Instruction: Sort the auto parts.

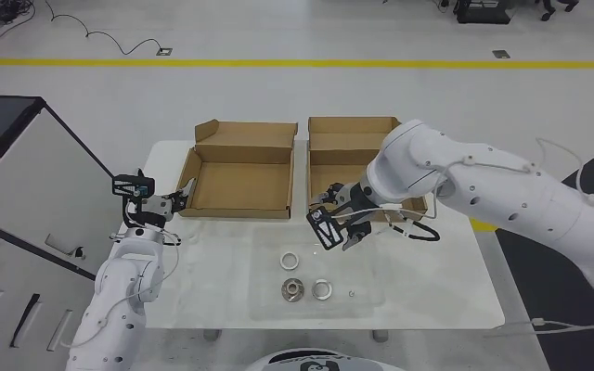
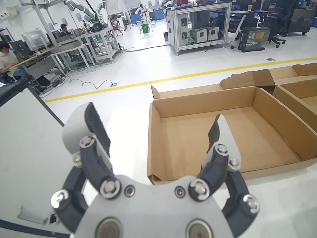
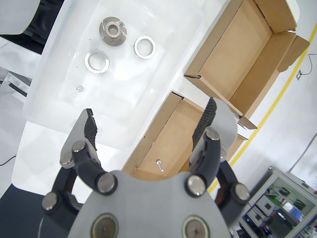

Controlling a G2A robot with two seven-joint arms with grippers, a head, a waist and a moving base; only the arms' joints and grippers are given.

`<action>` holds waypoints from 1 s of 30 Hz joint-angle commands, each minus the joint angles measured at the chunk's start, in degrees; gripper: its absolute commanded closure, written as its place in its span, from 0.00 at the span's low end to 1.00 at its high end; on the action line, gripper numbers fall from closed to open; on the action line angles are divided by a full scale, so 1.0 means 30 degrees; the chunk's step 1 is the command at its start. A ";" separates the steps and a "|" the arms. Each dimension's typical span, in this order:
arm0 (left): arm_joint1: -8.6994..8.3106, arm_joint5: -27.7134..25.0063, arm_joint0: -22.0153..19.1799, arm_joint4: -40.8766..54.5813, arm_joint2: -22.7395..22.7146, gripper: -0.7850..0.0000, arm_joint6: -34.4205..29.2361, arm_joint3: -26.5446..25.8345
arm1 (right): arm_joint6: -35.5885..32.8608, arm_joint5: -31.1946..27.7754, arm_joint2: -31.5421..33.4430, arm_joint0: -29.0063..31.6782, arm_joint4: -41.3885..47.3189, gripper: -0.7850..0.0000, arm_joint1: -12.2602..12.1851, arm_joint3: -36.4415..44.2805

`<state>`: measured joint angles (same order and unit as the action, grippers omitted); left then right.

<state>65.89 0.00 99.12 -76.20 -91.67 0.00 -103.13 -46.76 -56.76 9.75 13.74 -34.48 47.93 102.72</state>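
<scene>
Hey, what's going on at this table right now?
A two-armed robot is sorting metal parts from a clear tray into cardboard boxes. A ring, a second ring, a flanged hub and a small nut lie in the tray; a bolt lies in the right box. The right gripper hangs open above where the tray meets that box. The left gripper is open beside the left box. Neither holds anything.

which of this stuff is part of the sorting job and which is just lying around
Job:
flanged hub, ring, second ring, small nut, clear tray, bolt in right box, left box

Lying about:
white cabinet, yellow floor line
</scene>
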 commanded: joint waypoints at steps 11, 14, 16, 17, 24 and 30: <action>0.0000 0.0000 0.0000 0.0000 0.0000 0.00 0.0000 0.0000 | -0.6245 0.5975 -0.0005 0.0956 0.2090 0.00 0.0559 0.2240; 0.0000 0.0000 0.0000 0.0000 0.0000 0.00 0.0000 0.0000 | -0.8022 0.7750 -0.0005 0.1142 0.3025 0.00 0.0818 0.2868; 0.0000 0.0000 0.0000 0.0000 0.0000 0.00 0.0000 0.0000 | -0.8967 0.8693 -0.0005 0.1216 0.3573 0.00 0.0994 0.3090; 0.0000 0.0000 0.0000 0.0000 0.0000 0.00 0.0000 0.0000 | -0.9376 0.9101 -0.0005 0.1250 0.3791 0.00 0.1077 0.3179; 0.0000 0.0000 0.0000 0.0000 0.0000 0.00 0.0000 0.0000 | -1.1116 1.0839 -0.0005 0.1666 0.4535 0.00 0.1451 0.3299; 0.0000 0.0000 0.0000 0.0000 0.0000 0.00 0.0000 0.0000 | -1.2125 1.1845 -0.0005 0.2312 0.4608 0.00 0.1426 0.3368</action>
<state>65.89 0.00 99.12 -76.20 -91.67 0.00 -103.13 -82.77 -21.58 9.74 20.44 -20.63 52.28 112.68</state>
